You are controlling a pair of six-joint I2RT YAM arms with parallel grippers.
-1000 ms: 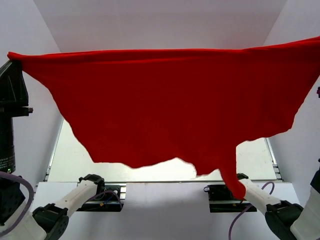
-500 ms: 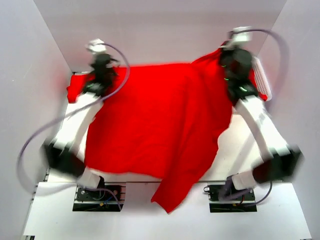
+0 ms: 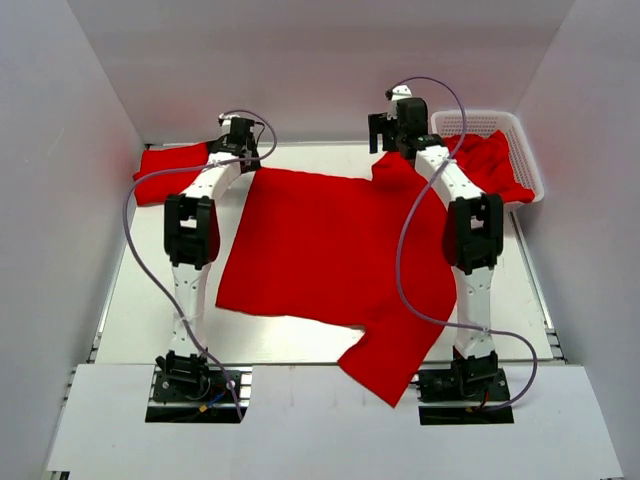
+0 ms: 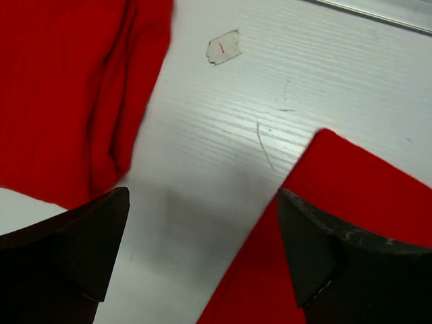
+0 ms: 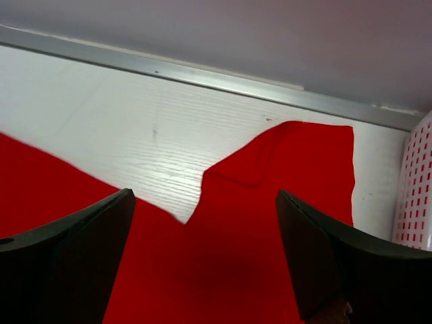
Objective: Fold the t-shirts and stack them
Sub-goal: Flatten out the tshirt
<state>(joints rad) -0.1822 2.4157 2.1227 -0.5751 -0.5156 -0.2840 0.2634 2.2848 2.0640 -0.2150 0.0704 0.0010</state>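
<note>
Basket (image 3: 480, 122) w/ tees (image 3: 488, 165), far R corner

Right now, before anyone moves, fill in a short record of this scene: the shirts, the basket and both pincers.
spread t-shirt: flat on the table, one part over its near edge
folded t-shirt: far left corner, apart from the spread one
basket: far right, holds crumpled red t-shirts
left pincer: open, above the spread shirt's far left corner, holding nothing
right pincer: open, above its far right sleeve, holding nothing
</note>
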